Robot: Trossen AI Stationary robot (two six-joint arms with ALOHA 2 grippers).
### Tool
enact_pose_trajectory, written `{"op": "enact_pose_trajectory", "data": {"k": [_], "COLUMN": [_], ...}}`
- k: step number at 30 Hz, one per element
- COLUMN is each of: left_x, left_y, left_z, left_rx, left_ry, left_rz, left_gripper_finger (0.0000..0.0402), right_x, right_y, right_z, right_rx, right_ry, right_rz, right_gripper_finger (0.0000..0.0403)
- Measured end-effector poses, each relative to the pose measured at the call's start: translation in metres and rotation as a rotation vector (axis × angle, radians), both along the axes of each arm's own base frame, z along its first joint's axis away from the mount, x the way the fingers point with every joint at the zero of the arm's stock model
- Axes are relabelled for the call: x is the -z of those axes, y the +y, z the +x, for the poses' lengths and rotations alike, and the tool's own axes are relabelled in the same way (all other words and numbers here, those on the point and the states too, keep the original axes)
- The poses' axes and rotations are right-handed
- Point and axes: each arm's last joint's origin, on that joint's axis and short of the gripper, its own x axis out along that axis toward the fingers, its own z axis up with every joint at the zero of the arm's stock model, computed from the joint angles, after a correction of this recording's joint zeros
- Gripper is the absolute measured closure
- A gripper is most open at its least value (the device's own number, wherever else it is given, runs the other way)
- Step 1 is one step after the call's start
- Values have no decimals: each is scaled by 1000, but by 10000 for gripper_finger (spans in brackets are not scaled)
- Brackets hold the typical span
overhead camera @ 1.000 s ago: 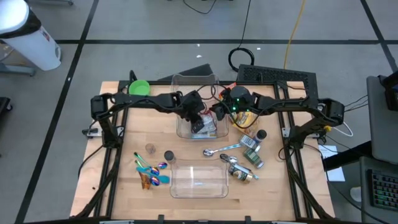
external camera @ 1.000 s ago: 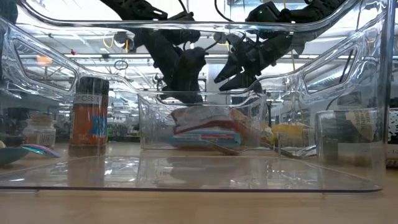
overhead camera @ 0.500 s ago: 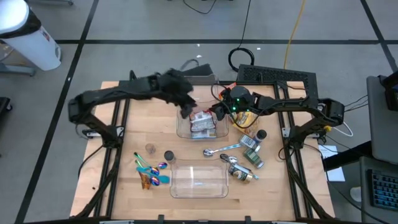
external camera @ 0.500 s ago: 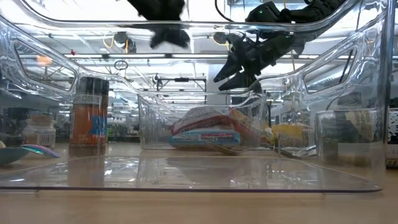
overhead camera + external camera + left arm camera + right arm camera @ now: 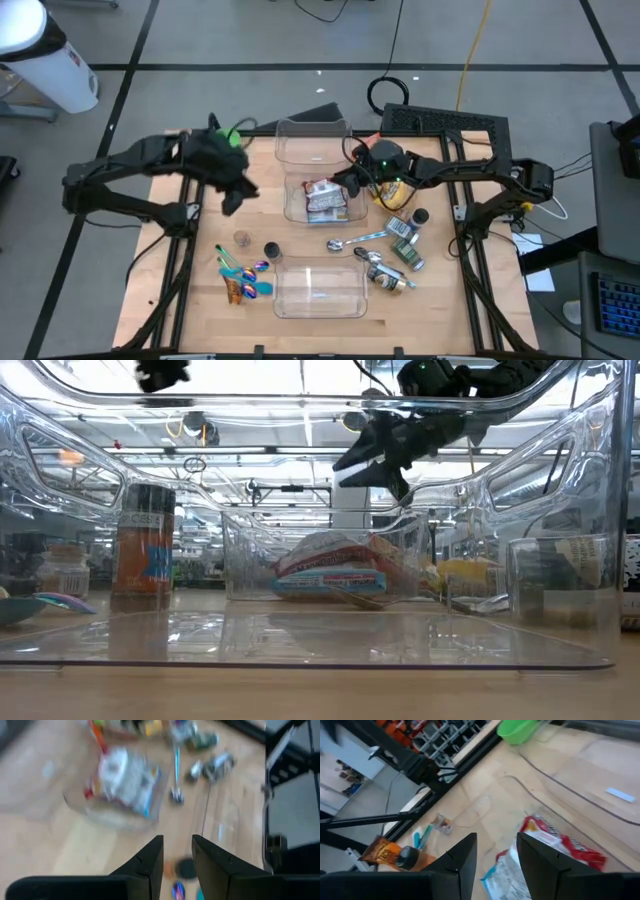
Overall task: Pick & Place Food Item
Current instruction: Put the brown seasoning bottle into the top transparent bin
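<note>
Snack packet — red, white and blue foil — lies flat inside the clear bin at mid-worktop, nothing holding it. Placement therefore looks done for this item; whether more items are meant to follow cannot be told.

Left gripper hangs over bare worktop well to the left of the bin, fingers slightly apart with nothing between them in its wrist view. Right gripper hovers just above the bin's right rim, fingers spread and empty, with the packet directly beneath in its wrist view.

Remaining, by judgement: both arms clear the bin — or a next item is picked.

Surroundings:
- second, empty clear container at the near edge; another clear tub behind the bin
- green bowl at the back left
- metal spoon, small cans and jars to the right of the bin
- coloured utensils and a dark lid at the front left

Obstruction: the right arm over the bin rim would block any fresh approach from that side. The clutter at right sits close to the bin.
</note>
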Motion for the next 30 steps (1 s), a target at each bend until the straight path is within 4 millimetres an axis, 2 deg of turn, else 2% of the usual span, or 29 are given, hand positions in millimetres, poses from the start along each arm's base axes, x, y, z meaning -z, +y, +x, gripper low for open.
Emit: {"op": "enact_pose_trajectory", "data": {"k": [7, 11, 15, 19, 22, 30], "left_x": [68, 103, 127, 141, 143, 143], "left_y": [-24, -28, -27, -25, -23, -19], "left_z": [-26, -35, -38, -34, -29, -26], "left_rx": [-80, -144, -210, -230, -221, -192], "left_ry": [190, 289, 359, 340, 288, 255], "left_rz": [-91, -63, -25, -3, 7, 7], "left_gripper_finger": [295, 295, 295, 292, 275, 169], "right_x": [-3, -5, -6, -7, -7, -6], "right_y": [13, 19, 23, 25, 25, 25], "right_z": [5, 7, 9, 9, 9, 9], "right_rx": [-48, 16, 92, 106, 114, 122], "right_ry": [-32, -45, -49, -62, -66, -60], "right_rz": [-30, -71, -106, -69, -46, -23], "right_gripper_finger": [273, 273, 273, 273, 273, 273]}}
